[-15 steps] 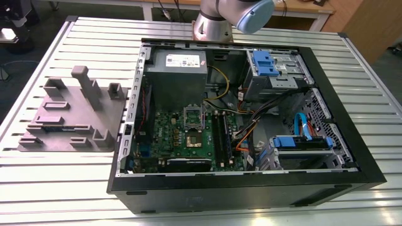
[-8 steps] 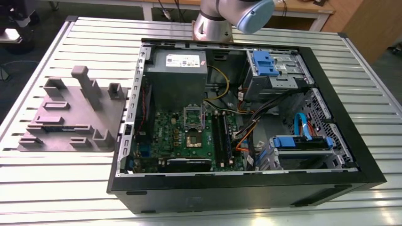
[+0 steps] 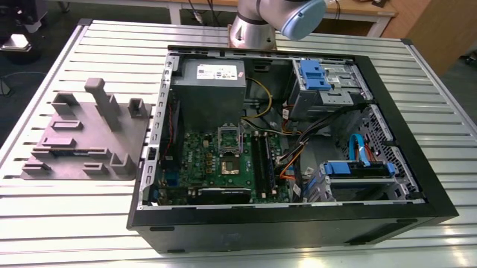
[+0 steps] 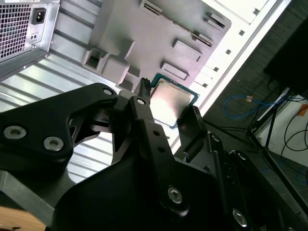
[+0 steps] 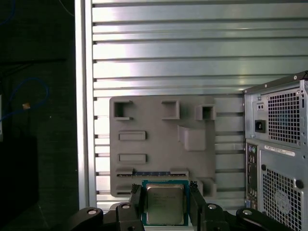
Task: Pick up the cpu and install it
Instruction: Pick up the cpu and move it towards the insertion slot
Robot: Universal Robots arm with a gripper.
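First wrist view: my fingers clamp the cpu by two opposite edges, grey fixture beyond.

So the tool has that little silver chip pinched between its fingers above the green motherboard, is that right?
Not quite. The tool does pinch the cpu, but above the grey tray on the slatted table, outside the computer case, as the first wrist view shows.

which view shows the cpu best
The first wrist view: the cpu faces the camera squarely, its whole silver top visible, held by the gripper. The second wrist view shows it tilted, with one edge behind a finger.
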